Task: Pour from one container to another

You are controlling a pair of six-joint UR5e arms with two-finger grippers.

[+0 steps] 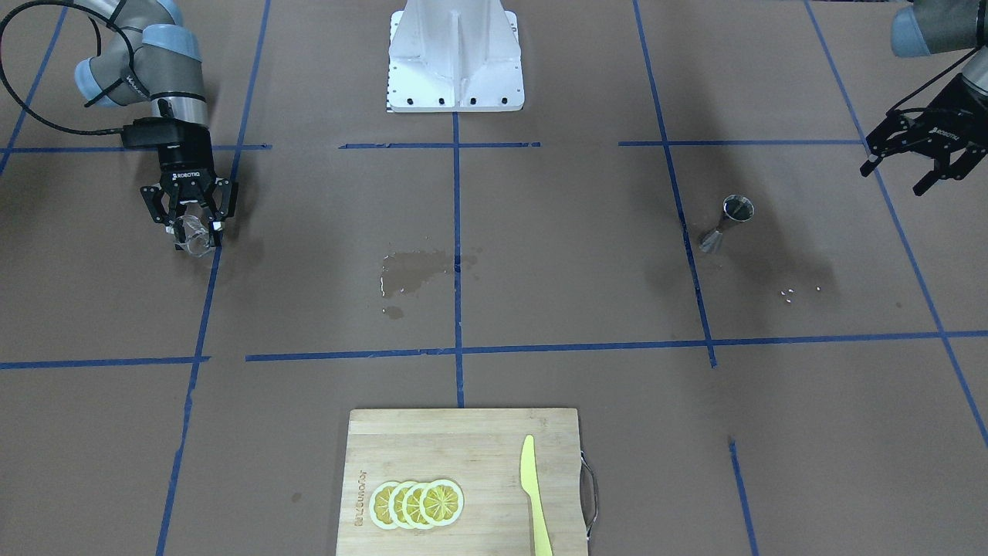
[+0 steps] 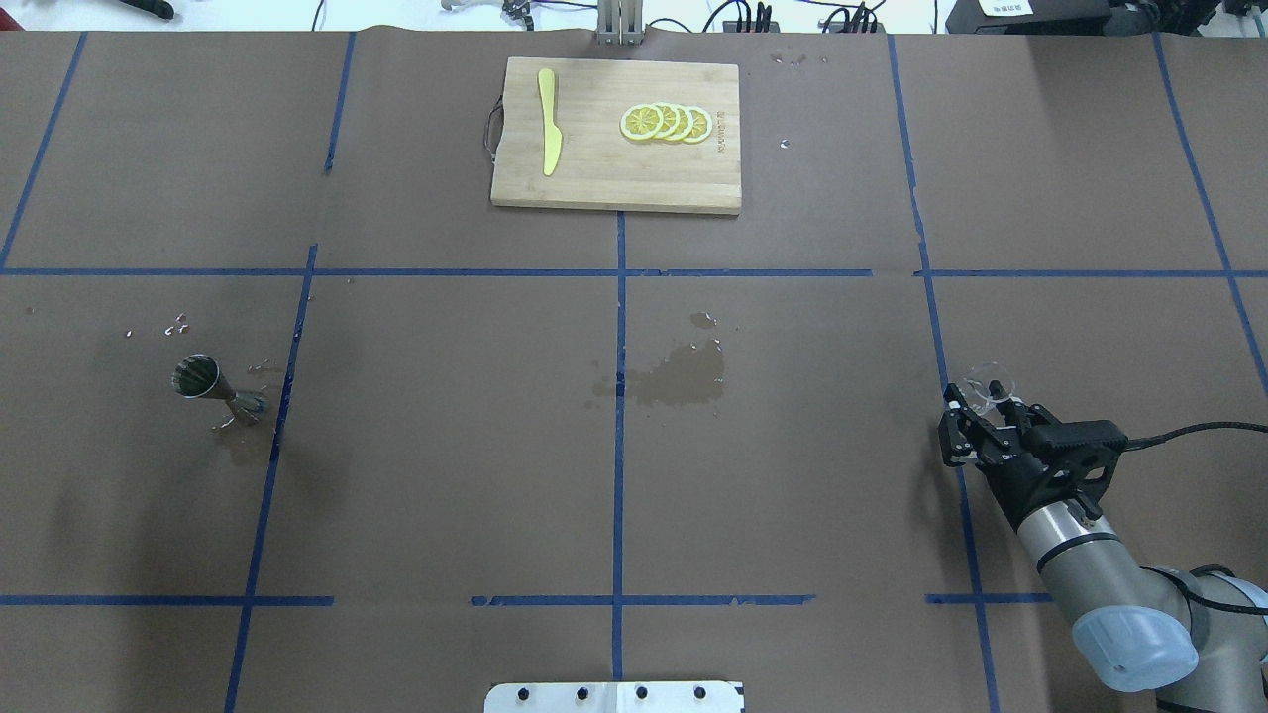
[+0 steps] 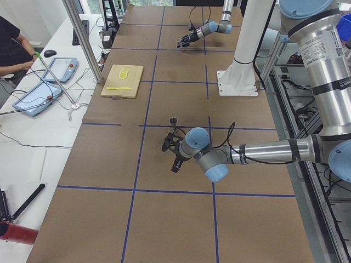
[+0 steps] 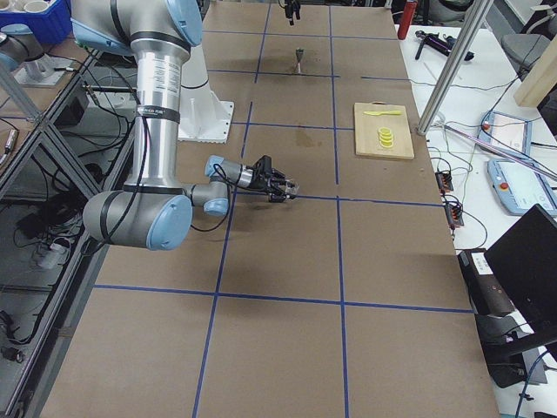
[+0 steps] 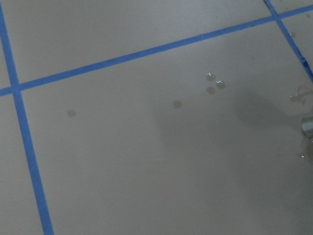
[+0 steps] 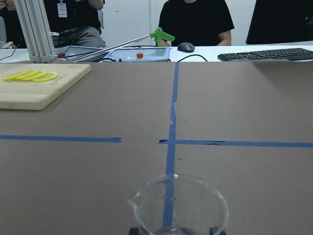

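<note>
Overhead exterior: wet patch (image 2: pixel 679 378) on brown table (image 2: pixel 446 475), droplets (image 2: pixel 178 323) beside jigger (image 2: pixel 213 386).

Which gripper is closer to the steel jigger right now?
Left. The left gripper hangs with open, empty jaws off to one side of the jigger. The right gripper, holding the glass cup, is much farther off on the opposite side.

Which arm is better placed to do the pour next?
Right, probably: the right gripper clasps the clear glass cup; the left gripper hangs open and empty near the silver metal jigger.
</note>
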